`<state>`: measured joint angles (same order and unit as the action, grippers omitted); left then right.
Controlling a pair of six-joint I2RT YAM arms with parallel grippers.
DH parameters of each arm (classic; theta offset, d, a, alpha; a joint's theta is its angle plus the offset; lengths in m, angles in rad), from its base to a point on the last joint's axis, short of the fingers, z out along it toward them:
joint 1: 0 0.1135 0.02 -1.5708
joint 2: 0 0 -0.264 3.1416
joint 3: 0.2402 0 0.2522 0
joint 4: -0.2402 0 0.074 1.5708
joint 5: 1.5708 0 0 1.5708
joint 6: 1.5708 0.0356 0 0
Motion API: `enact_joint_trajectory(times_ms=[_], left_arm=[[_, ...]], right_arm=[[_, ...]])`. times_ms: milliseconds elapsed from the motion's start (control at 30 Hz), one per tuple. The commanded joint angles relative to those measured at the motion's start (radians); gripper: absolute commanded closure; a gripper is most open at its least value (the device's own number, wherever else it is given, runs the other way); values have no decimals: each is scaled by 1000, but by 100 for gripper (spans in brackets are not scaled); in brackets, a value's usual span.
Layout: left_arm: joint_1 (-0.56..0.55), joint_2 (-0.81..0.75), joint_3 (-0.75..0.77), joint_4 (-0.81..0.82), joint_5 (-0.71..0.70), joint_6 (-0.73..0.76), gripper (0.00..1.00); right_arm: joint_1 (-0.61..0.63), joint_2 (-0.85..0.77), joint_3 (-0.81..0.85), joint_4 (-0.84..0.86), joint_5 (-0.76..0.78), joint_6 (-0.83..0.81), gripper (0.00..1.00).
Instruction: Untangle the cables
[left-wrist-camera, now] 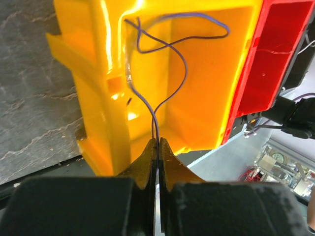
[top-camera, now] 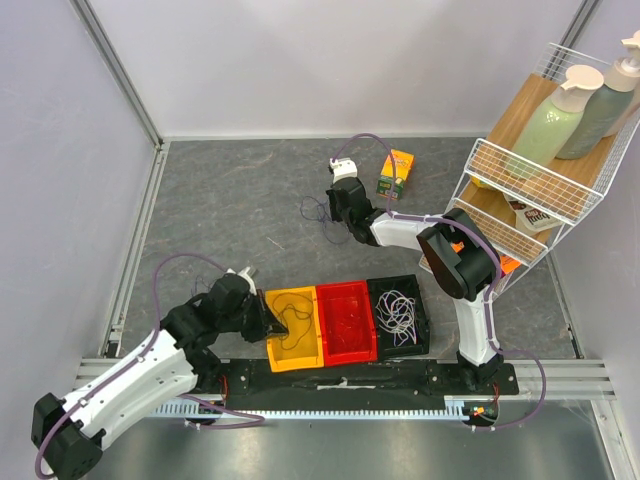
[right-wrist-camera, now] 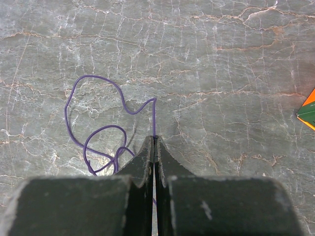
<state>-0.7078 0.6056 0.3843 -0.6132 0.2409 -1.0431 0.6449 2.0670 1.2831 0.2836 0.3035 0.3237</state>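
My left gripper [top-camera: 275, 322] hangs over the yellow bin [top-camera: 305, 352], shut on a thin purple cable [left-wrist-camera: 156, 125]. That cable loops up inside the yellow bin [left-wrist-camera: 206, 113] from the left gripper [left-wrist-camera: 157, 140]. Farther back, my right gripper [top-camera: 333, 212] is low over the table, shut on another purple cable [top-camera: 317, 210]. In the right wrist view this cable [right-wrist-camera: 155, 115] rises from the right gripper [right-wrist-camera: 155, 138] and curls in loops on the grey surface to the left. More cables [top-camera: 397, 310], white and purple, lie coiled in the black bin [top-camera: 424, 318].
A red bin [top-camera: 346, 322] sits between the yellow and black ones at the near edge. An orange and green box [top-camera: 396, 173] stands at the back of the table. A white wire shelf [top-camera: 520, 175] with pump bottles [top-camera: 553, 125] stands at the right.
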Motion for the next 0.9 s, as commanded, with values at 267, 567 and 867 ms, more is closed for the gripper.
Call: enact_joint_trajectory(times_ms=[267, 567, 867], left_arm=[[-7, -69, -4, 28, 14, -47, 98], [-5, 220, 168, 124, -20, 55, 67], [-4, 53, 182, -9, -133, 43, 22]], right_arm=[[-2, -25, 18, 25, -20, 15, 100], [-2, -33, 4, 31, -17, 17, 100], [-1, -39, 2, 58, -79, 12, 100]])
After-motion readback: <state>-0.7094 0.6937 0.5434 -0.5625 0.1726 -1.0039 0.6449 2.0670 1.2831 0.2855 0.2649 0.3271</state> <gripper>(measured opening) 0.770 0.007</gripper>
